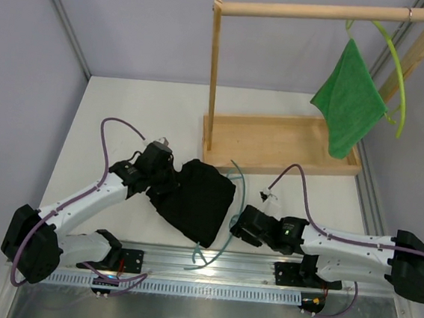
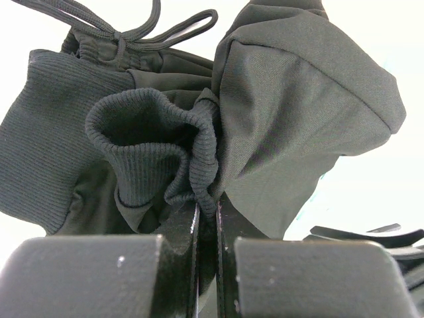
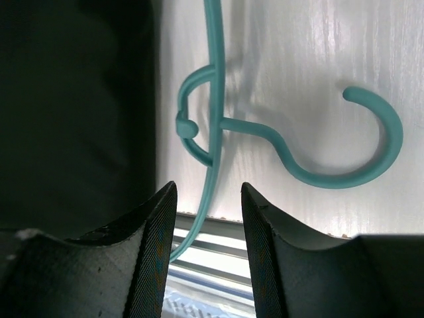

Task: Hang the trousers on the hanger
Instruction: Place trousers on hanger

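Left wrist view shows my left gripper closed tight on a ribbed cuff of the trousers, so I have a firm hold of one end of the bunched black fabric. The rest lies on the table and seems to cover part of the hanger. My right gripper is half open, with one finger on each side of the hanger's thin bar near the hook. It is not touching the bar. I judge it is lined up to pinch it.
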Robot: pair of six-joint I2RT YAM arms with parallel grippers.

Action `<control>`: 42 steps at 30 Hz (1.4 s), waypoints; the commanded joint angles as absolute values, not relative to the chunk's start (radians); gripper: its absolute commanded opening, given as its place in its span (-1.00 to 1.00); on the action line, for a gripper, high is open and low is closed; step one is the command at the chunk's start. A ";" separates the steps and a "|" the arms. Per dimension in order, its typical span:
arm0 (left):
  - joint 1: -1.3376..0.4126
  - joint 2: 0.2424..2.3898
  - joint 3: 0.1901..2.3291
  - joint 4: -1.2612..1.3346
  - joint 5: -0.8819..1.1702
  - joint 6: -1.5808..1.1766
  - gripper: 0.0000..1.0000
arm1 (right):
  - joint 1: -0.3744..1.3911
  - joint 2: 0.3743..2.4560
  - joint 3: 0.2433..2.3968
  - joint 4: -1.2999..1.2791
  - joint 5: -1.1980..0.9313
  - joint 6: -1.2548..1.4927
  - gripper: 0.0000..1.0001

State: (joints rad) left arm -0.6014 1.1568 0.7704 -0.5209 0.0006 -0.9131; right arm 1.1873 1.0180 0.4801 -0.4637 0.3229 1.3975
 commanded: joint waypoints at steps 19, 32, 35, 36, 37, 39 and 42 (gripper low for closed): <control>-0.588 1.112 0.885 -0.619 -0.066 -0.928 -0.99 | 1.263 1.255 0.517 -0.589 0.523 1.460 -0.92; -0.522 1.124 0.861 -0.770 -0.267 -0.825 -1.00 | 1.241 1.195 0.538 -0.690 0.569 1.307 -0.93; -0.474 1.095 0.850 -0.767 -0.271 -0.801 -1.00 | 1.239 1.187 0.578 -0.742 0.592 1.258 -0.93; -0.466 1.079 0.853 -0.769 -0.273 -0.793 -0.99 | 1.235 1.186 0.584 -0.756 0.598 1.246 -0.93; -0.453 1.069 0.854 -0.767 -0.273 -0.772 -0.99 | 1.227 1.180 0.589 -0.771 0.600 1.230 -0.92; -0.439 1.046 0.858 -0.753 -0.264 -0.749 -0.99 | 1.221 1.169 0.594 -0.775 0.597 1.194 -0.93; -0.399 1.043 0.856 -0.744 -0.249 -0.726 -1.00 | 1.212 1.151 0.592 -0.769 0.578 1.151 -0.93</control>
State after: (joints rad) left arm -0.4576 1.0760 0.8410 -0.7601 -0.1112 -0.8070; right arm 1.2232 1.1721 0.6033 -0.5613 0.5220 1.2655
